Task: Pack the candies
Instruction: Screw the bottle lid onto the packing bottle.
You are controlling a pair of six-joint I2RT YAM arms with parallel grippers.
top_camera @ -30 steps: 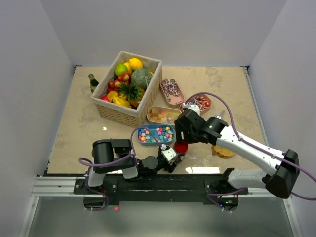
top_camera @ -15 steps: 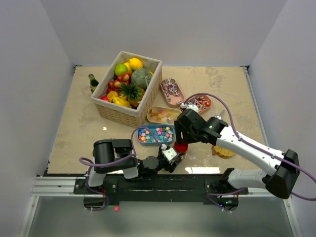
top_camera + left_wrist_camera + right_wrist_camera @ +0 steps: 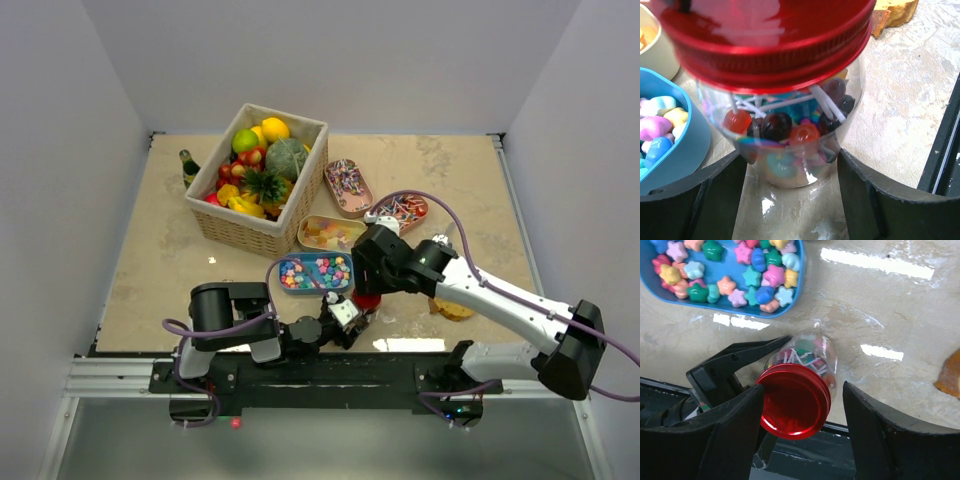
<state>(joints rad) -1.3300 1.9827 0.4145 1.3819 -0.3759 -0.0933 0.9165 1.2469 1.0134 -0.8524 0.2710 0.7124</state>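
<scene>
- Left wrist view: clear glass jar (image 3: 800, 167), red metal lid (image 3: 770, 45), holds round candies (image 3: 775, 125); left hand (image 3: 790, 152) grasps it.
- Right hand (image 3: 802, 390) closing, straddling lid.
- Blue tray (image 3: 720, 267) holds pastel star candies (image 3: 774, 276).

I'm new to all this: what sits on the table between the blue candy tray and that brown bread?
A clear, red-lidded jar of lollipops stands between the blue tray and the bread; the top view shows it.
</scene>
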